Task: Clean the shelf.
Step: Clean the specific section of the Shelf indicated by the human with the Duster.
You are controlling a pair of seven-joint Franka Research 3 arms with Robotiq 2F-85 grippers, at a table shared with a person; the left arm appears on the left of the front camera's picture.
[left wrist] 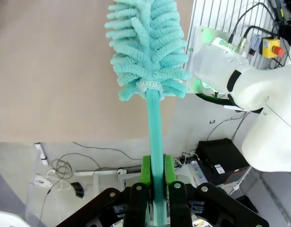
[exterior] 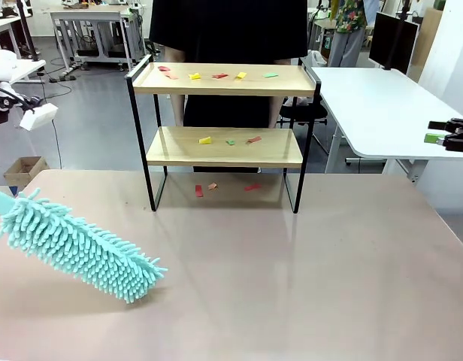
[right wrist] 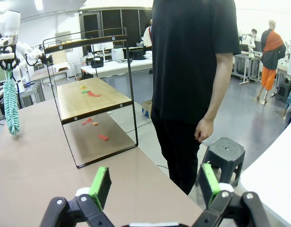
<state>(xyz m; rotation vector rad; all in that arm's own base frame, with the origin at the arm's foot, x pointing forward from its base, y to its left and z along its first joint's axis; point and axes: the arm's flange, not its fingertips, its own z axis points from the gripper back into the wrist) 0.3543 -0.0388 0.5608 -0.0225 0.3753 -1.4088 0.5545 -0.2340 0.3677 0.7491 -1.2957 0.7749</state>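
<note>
Shelf (exterior: 179, 147) with scattered colourful scraps (exterior: 195, 76)

The shelf (exterior: 224, 89) stands upright on its four legs at the far side of the bench (exterior: 292, 286), about midway across. Two light wooden boards sit one above the other in a thin black metal frame. Small paper scraps (exterior: 195, 76) in red, yellow and green lie scattered over both boards, and a few more lie on the bench under the lower board.
</note>
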